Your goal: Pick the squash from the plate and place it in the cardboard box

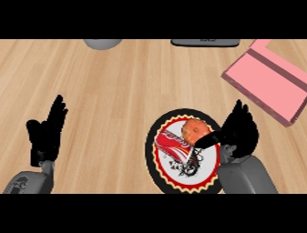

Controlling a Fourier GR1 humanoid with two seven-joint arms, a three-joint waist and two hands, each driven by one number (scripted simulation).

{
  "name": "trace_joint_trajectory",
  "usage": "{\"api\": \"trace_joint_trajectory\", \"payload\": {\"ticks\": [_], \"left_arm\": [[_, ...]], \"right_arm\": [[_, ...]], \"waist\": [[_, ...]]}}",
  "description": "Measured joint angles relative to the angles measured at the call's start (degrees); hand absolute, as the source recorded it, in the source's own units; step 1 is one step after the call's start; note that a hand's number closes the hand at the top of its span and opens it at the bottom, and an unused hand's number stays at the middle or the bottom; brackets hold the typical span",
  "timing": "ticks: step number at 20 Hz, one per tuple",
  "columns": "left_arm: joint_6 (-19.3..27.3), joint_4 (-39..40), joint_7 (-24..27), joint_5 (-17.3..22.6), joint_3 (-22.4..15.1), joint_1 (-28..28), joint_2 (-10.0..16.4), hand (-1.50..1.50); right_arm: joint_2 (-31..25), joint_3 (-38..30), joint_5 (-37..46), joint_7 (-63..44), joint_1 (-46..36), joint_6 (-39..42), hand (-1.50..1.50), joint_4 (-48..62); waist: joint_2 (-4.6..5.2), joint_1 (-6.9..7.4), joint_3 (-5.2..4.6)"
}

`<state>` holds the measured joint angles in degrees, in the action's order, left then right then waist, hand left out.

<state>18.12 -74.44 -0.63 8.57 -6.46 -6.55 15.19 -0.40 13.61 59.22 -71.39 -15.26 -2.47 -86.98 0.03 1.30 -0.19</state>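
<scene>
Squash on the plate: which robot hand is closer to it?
Right. The right hand is beside the squash, thumb toward it; the left hand rests far to its left.

light wooden counter [115,86], grey rounded object [102,43] at the top edge, dark flat object [205,42] right of it

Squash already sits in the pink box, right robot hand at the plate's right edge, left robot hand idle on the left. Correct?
Not quite. The head view shows the squash lying on the plate, not in the pink box. The rest holds: the right robot hand is at the plate's right edge, thumb by the squash, and the left robot hand rests open on the left.
</scene>
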Motion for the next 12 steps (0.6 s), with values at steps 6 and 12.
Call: {"api": "trace_joint_trajectory", "payload": {"ticks": [6,12], "left_arm": [[-0.56,-0.2,-0.24,0.24,0.5,0.19,0.34,0.0],[-0.67,-0.56,-0.29,-0.03,0.48,0.68,0.19,0.0]], "right_arm": [[-0.08,-0.38,-1.21,-0.12,-0.9,-0.18,-1.5,3.99],[-0.13,-0.63,-2.27,-0.04,-2.43,-0.62,-1.5,6.5]], "waist": [[-0.1,0.02,0.04],[-0.23,-0.17,0.01]]}}
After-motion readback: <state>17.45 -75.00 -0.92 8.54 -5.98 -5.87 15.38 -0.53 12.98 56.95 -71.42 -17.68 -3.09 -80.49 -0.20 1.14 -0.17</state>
